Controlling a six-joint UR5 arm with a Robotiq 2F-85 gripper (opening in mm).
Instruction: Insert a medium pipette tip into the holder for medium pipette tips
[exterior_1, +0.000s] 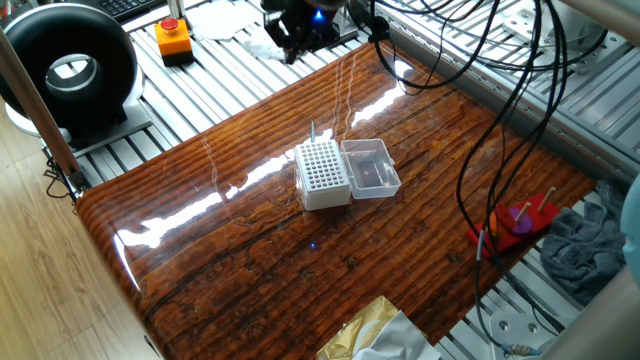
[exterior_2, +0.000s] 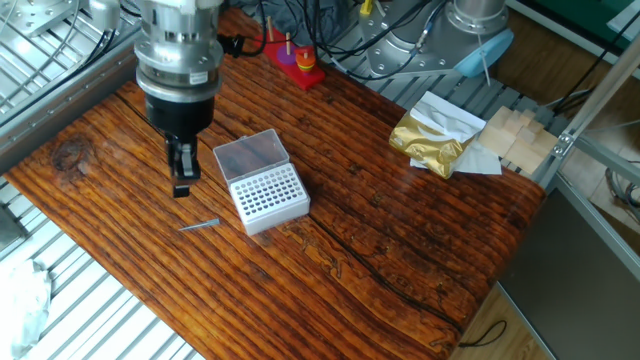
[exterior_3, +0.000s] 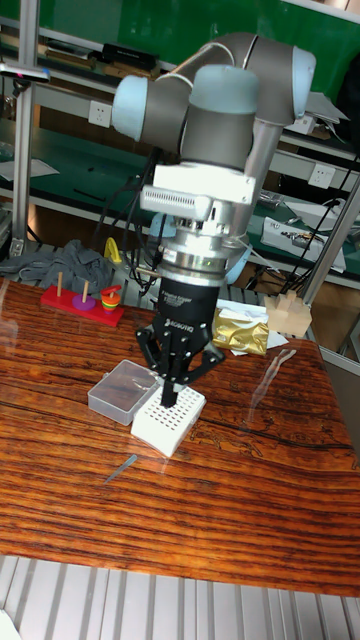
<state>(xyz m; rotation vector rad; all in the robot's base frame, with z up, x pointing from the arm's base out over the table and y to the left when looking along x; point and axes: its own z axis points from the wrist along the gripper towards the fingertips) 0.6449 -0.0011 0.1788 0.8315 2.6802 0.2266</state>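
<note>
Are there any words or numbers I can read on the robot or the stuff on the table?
Gripper: pale lettering runs down its black body, too blurred to read.
White holder: no writing seen.
Pipette tip lying on the table: none.
Gold packet: none readable.
</note>
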